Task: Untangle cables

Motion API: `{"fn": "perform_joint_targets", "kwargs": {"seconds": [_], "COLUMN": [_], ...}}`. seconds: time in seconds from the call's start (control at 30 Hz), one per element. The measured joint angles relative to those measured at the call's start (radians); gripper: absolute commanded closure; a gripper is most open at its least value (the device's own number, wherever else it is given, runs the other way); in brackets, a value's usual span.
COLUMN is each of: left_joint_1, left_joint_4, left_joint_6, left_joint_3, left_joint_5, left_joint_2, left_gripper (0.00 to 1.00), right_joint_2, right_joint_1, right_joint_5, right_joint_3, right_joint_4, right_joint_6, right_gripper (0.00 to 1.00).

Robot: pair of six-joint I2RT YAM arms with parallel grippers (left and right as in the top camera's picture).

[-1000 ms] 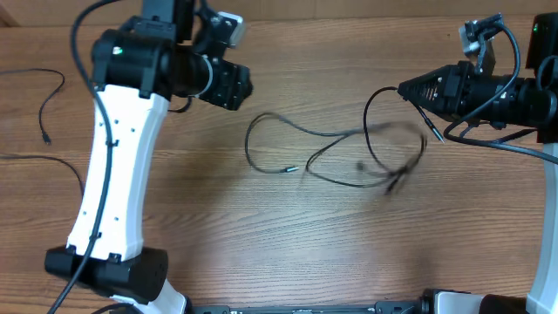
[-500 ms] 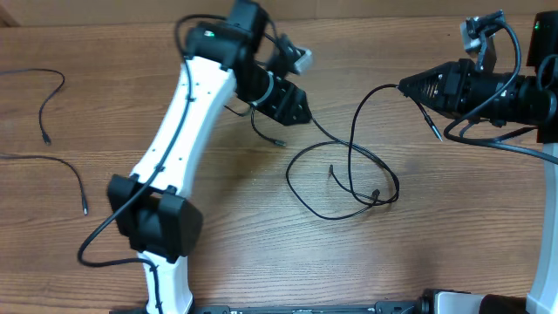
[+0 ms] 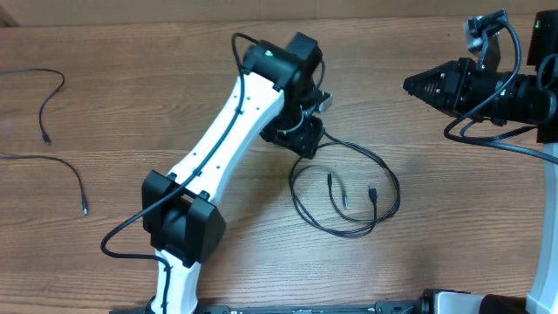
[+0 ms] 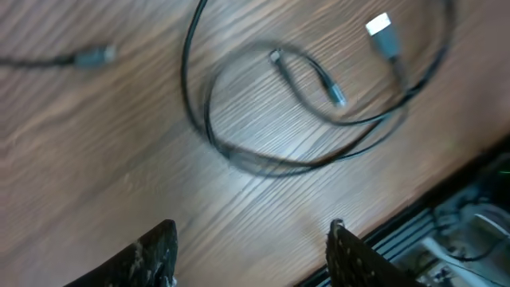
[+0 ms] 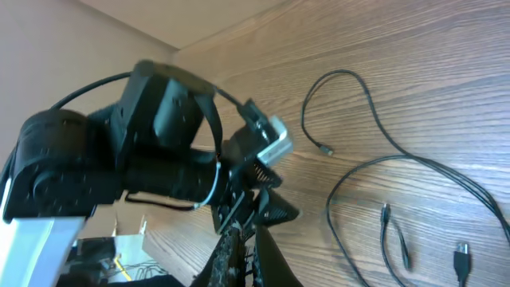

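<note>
Swung right, away from two stray cables (image 3: pixel 44 133) at the left edge, the left gripper (image 3: pixel 303 139) hovers at centre. Its fingers (image 4: pixel 158 249) are parted and empty, and it hides the loop's top edge. Tangled cables (image 3: pixel 373 194), blurred up close, lie just right. The right gripper (image 3: pixel 408 85) is closed and empty.

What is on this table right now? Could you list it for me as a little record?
Surface: wooden table
Centre: black cables in overlapping loops, plug ends lying inside
Far left: two separate cables, away from the loops
Left tool: open, empty, above the loops
Right tool: shut, holding nothing, off to one side
</note>
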Motion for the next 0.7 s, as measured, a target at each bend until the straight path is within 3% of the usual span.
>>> {"fn": "perform_joint_targets", "kwargs": {"seconds": [0.17, 0.23, 0.33, 0.4, 0.53, 0.7], "left_joint_1": [-0.014, -0.014, -0.014, -0.016, -0.040, -0.122], "left_joint_4": [0.005, 0.015, 0.021, 0.045, 0.159, 0.347], "left_joint_6": [-0.056, -0.071, -0.080, -0.081, -0.081, -0.080], "left_joint_3": [-0.011, -0.011, -0.011, -0.023, -0.096, -0.208], "left_joint_5": [-0.067, -0.078, -0.084, -0.087, -0.074, -0.002], "left_joint_2": [0.000, 0.000, 0.000, 0.000, 0.000, 0.002], "left_gripper": [0.44, 0.44, 0.42, 0.42, 0.41, 0.37], "right_joint_2": [0.000, 0.000, 0.000, 0.000, 0.000, 0.005], "right_joint_1": [0.000, 0.000, 0.000, 0.000, 0.000, 0.000], "right_joint_5": [0.021, 0.045, 0.117, 0.169, 0.293, 0.443], "right_joint_3": [0.000, 0.000, 0.000, 0.000, 0.000, 0.000], "right_joint_4": [-0.003, -0.009, -0.018, -0.023, -0.023, -0.023], "right_joint_6": [0.000, 0.003, 0.005, 0.003, 0.010, 0.042], "right_gripper": [0.94, 0.78, 0.43, 0.32, 0.21, 0.16]}}
